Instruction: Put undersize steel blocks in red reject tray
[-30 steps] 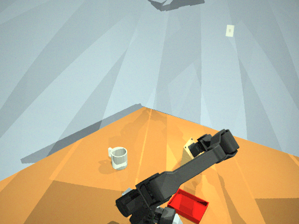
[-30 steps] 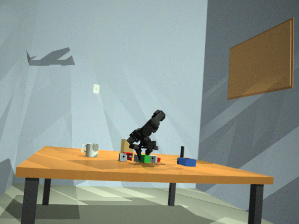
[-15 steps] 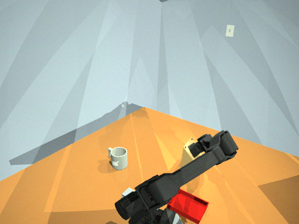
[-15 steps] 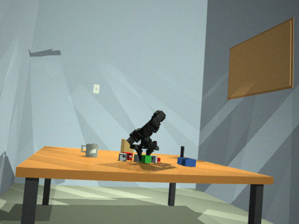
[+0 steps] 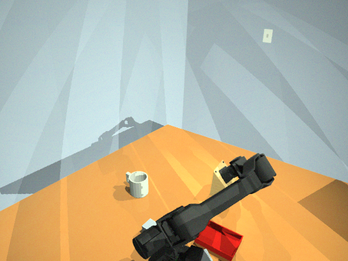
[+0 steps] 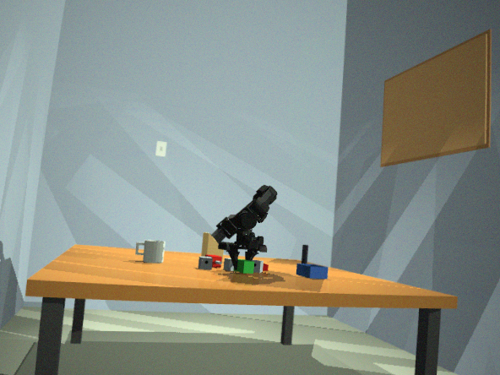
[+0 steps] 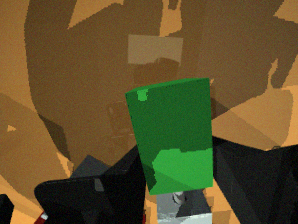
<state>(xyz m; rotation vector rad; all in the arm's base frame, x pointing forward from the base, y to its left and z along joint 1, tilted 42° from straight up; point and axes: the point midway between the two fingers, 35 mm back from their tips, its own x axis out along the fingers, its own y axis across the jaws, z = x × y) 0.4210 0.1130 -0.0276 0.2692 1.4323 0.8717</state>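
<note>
My gripper (image 6: 242, 261) (image 7: 169, 139) is shut on the green gauge (image 6: 245, 267) (image 7: 172, 120), low over the table. In the wrist view a steel block (image 7: 187, 204) lies just beyond the gauge's lower end; whether the gauge's pin is in its bore cannot be told. Another block (image 7: 89, 167) is partly behind the left finger. In the exterior view, one block (image 6: 205, 263) with a dark bore stands to the left, one (image 6: 228, 264) left of the gauge, and one (image 6: 258, 266) right of it. The red tray (image 5: 218, 241) is partly hidden by the arm.
A pale mug (image 5: 139, 185) (image 6: 154, 252) stands to the left. A tan upright block (image 5: 217, 185) (image 6: 209, 245) stands behind. A blue box (image 6: 312, 271) and a dark post (image 6: 305, 253) are to the right. A red object (image 6: 216, 259) shows behind the left block.
</note>
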